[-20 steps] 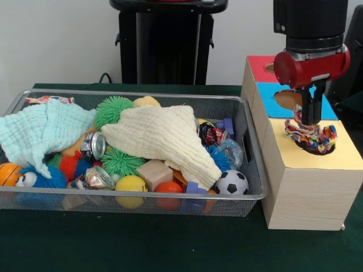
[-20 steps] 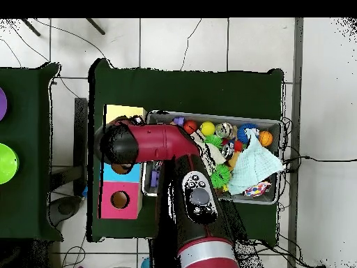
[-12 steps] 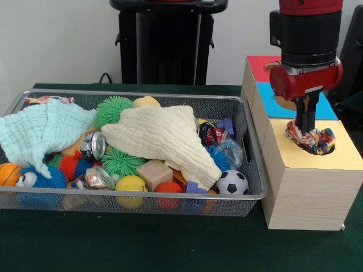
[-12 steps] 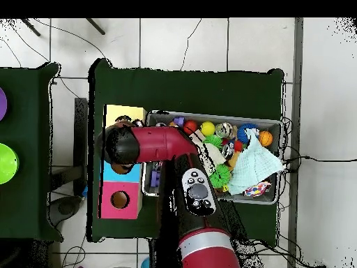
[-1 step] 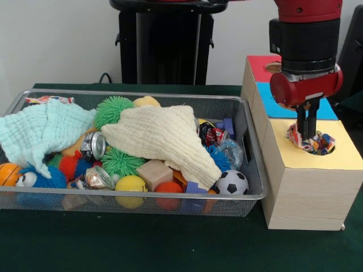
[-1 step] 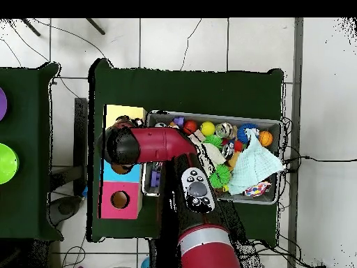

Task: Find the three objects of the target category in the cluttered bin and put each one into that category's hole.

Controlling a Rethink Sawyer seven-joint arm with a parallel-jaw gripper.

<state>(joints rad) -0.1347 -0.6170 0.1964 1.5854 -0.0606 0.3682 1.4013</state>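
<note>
Hidden and cut-off parts

Gripper [image 5: 308, 136] tips sunk among the crumpled wrapper [image 5: 311, 142] in the yellow hole, grip impossible to judge. Arm [image 5: 307, 39] cut by the top edge. Toys buried under the cream cloth [image 5: 164, 139]. Box [image 6: 123, 162] partly covered by the arm overhead.

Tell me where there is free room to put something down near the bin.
The green table in front of the wire bin is bare. The wooden box's yellow top is free beside its hole, where the end effector stands over a colourful crumpled wrapper. The bin is crowded.
</note>
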